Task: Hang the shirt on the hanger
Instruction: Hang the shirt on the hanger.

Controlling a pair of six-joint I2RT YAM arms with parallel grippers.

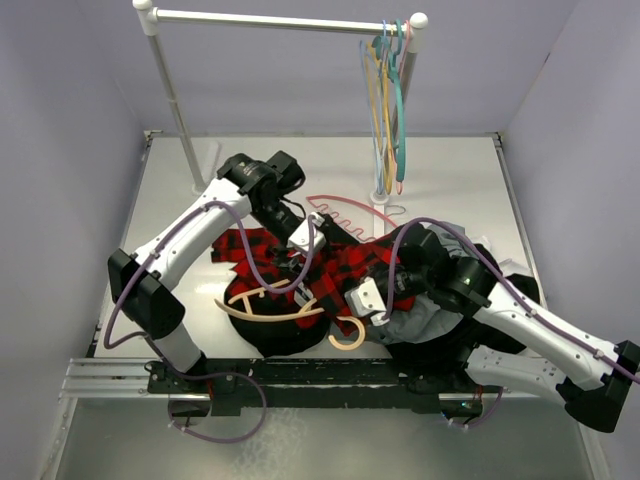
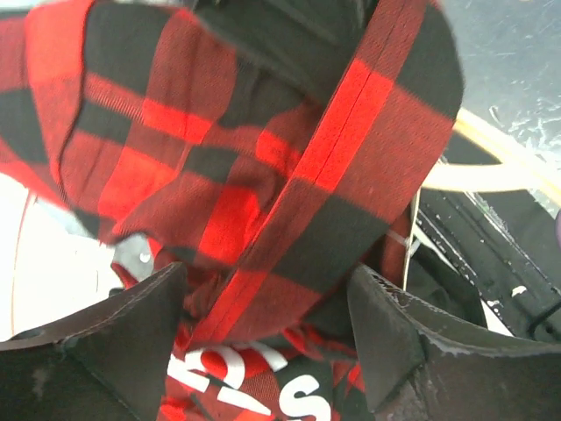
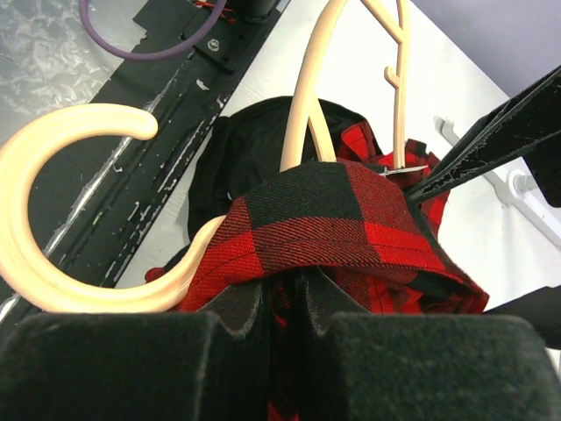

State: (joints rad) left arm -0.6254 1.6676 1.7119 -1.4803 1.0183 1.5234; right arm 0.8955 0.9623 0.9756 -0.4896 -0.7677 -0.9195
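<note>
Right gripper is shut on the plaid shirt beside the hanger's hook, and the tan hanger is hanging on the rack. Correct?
Not quite. The right gripper is shut on the shirt beside the hook, but the tan hanger is not hanging on the rack. The top external view shows it lying on the table, partly covered by the shirt.

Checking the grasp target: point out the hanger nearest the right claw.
The beige hanger, its hook beside the right claw. The pink hanger lies farther back; the others hang on the rail.
</note>
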